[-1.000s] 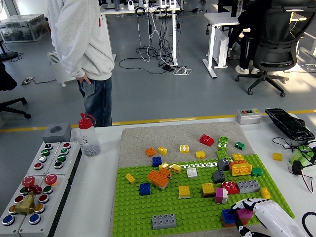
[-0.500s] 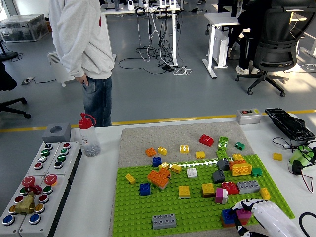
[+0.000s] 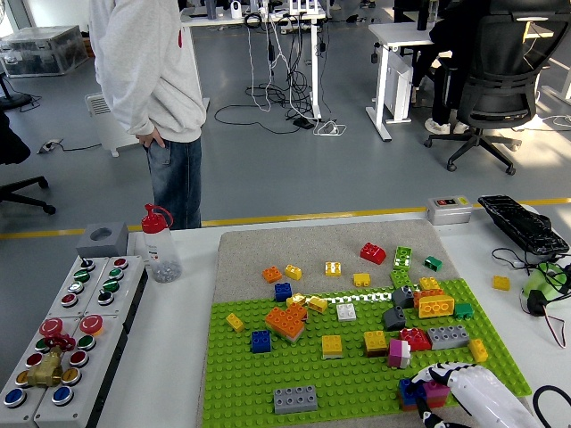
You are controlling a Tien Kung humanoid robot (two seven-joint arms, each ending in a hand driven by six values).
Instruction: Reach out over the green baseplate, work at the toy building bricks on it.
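Observation:
The green baseplate [image 3: 268, 374] lies on the table's front half and carries many toy bricks: an orange stack [image 3: 286, 322], a blue brick [image 3: 260, 341], a grey brick [image 3: 295, 399], yellow bricks [image 3: 333, 345] and a red brick [image 3: 416, 339]. My right hand [image 3: 477, 397], white-shelled, comes in from the lower right corner. It rests at the plate's front right, right against a blue brick [image 3: 409, 390] and a pink brick [image 3: 436, 390]. Whether it holds either brick is hidden. The left arm is out of view.
A grey mat [image 3: 312, 245] behind the plate holds loose bricks. A button box [image 3: 71, 330] and a red-capped bottle [image 3: 161, 242] stand at the left. A person [image 3: 152, 98] stands at the far left side. A keyboard [image 3: 526, 225] and cables lie at the right.
My right hand has sunk slightly toward the picture's bottom, staying at the blue and pink bricks. The pink brick has shifted slightly left. Nothing else has moved.

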